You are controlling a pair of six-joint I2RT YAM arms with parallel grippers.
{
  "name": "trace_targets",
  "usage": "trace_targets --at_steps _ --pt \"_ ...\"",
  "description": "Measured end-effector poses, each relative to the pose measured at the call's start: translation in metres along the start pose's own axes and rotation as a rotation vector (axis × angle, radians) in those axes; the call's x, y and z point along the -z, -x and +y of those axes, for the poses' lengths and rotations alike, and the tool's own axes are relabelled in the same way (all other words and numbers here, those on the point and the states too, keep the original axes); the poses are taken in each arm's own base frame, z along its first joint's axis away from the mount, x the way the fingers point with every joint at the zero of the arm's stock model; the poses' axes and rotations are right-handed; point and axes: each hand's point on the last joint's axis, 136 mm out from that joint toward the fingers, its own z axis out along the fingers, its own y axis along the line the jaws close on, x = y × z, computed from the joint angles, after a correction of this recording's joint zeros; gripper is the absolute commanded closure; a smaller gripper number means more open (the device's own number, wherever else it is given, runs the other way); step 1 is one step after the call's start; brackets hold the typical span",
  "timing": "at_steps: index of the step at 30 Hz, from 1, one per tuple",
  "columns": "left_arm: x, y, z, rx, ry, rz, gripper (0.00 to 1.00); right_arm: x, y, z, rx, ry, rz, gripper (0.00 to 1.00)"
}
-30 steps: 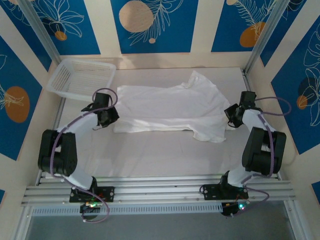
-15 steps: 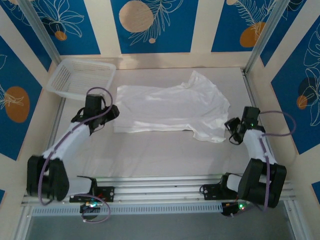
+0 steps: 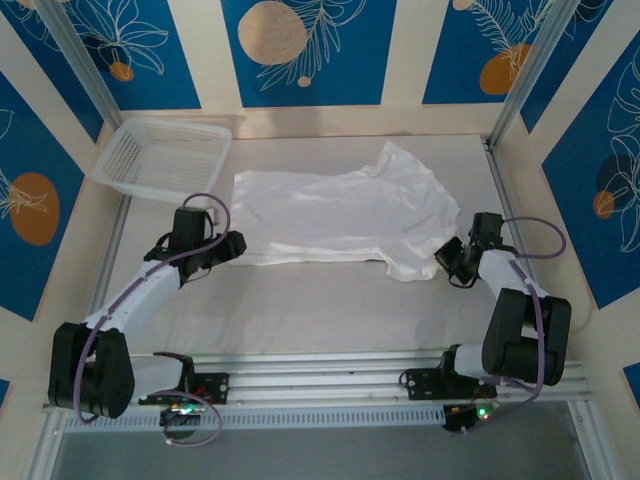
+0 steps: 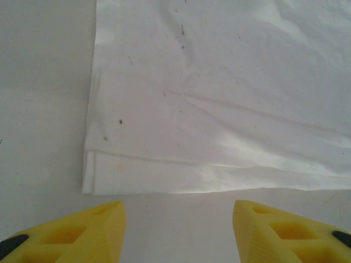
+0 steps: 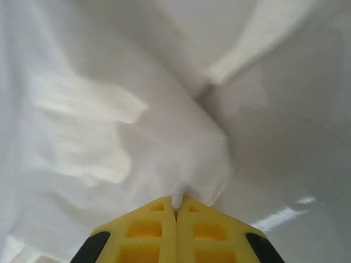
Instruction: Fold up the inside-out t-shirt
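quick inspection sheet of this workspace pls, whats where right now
surface: white table, shirt spread across its middle
job's things: t-shirt lying flat, wrinkled, near edge doubled over
clutter: white mesh basket at far left corner, apart from the shirt
grippers: left gripper open, just short of the shirt's near left corner; right gripper shut on a pinch of shirt fabric
cables: purple cables looped along both arms
surroundings: blue leaf-print wall panels

White-and-black arms (image 3: 140,292) carry looping purple cables (image 3: 207,196) and yellow jaws with square recesses.
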Motion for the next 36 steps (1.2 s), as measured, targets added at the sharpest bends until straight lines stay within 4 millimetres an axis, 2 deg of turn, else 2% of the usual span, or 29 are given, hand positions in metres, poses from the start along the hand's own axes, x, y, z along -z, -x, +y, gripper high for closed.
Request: trace_targets --at_steps 3,5,7,9,11,12,13,14,16,18,20,21,22,23,24,25,28,32,34,36 --pt "0.0 0.0 -0.001 -0.001 -0.002 0.001 0.46 0.011 0.003 0.029 0.027 0.061 0.009 1.0" --pt "0.0 -0.001 -0.001 -0.002 -0.005 0.003 0.46 0.02 0.004 0.057 0.039 0.111 0.016 1.0" --pt "-0.001 -0.002 -0.002 -0.003 -0.009 0.008 0.46 0.032 0.015 0.095 0.029 0.174 0.014 1.0" --pt "-0.003 -0.004 -0.003 -0.004 -0.013 0.022 0.46 0.035 0.039 0.133 -0.006 0.227 -0.002 1.0" --pt "-0.006 -0.007 -0.004 -0.006 -0.014 0.036 0.44 0.029 0.077 0.163 -0.051 0.253 -0.033 0.98" --pt "-0.007 -0.008 -0.006 -0.009 -0.018 0.042 0.44 0.02 0.1 0.175 -0.07 0.253 -0.051 0.78" --pt "-0.008 -0.01 -0.008 -0.012 -0.024 0.048 0.44 0.009 0.122 0.185 -0.081 0.242 -0.062 0.62" --pt "-0.008 -0.01 -0.01 -0.015 -0.031 0.053 0.44 0.0 0.139 0.193 -0.087 0.232 -0.065 0.55" --pt "-0.007 -0.008 -0.017 -0.028 -0.046 0.058 0.44 -0.022 0.166 0.205 -0.064 0.209 -0.068 0.49" --pt "-0.006 -0.005 -0.024 -0.046 -0.06 0.054 0.44 -0.037 0.171 0.2 -0.041 0.165 -0.06 0.5" --pt "-0.006 -0.004 -0.028 -0.058 -0.069 0.053 0.44 -0.044 0.156 0.184 -0.027 0.113 -0.026 0.53" --pt "-0.007 -0.005 -0.03 -0.061 -0.07 0.057 0.48 -0.045 0.146 0.175 -0.023 0.095 -0.011 0.56" --pt "-0.01 -0.006 -0.031 -0.065 -0.069 0.064 0.56 -0.044 0.133 0.163 -0.023 0.073 0.005 0.61" --pt "-0.013 -0.006 -0.032 -0.068 -0.067 0.074 0.69 -0.043 0.122 0.153 -0.018 0.059 0.02 0.7" --pt "-0.017 -0.007 -0.032 -0.064 -0.056 0.086 0.92 -0.04 0.107 0.141 -0.012 0.042 0.037 0.83" --pt "-0.023 -0.005 -0.031 -0.052 -0.037 0.095 1.0 -0.038 0.097 0.132 -0.005 0.028 0.048 0.93" --pt "-0.039 0.001 -0.026 -0.041 0.028 0.121 1.0 -0.037 0.074 0.114 0.023 0.006 0.076 0.99" --pt "-0.064 0.015 -0.015 -0.011 0.122 0.119 1.0 -0.053 0.052 0.098 0.048 -0.026 0.109 1.0" --pt "-0.08 0.019 -0.009 0.001 0.161 0.134 1.0 -0.061 0.039 0.086 0.028 -0.053 0.132 0.94" --pt "-0.097 0.021 -0.004 0.015 0.193 0.152 1.0 -0.067 0.034 0.064 -0.024 -0.092 0.141 0.92"
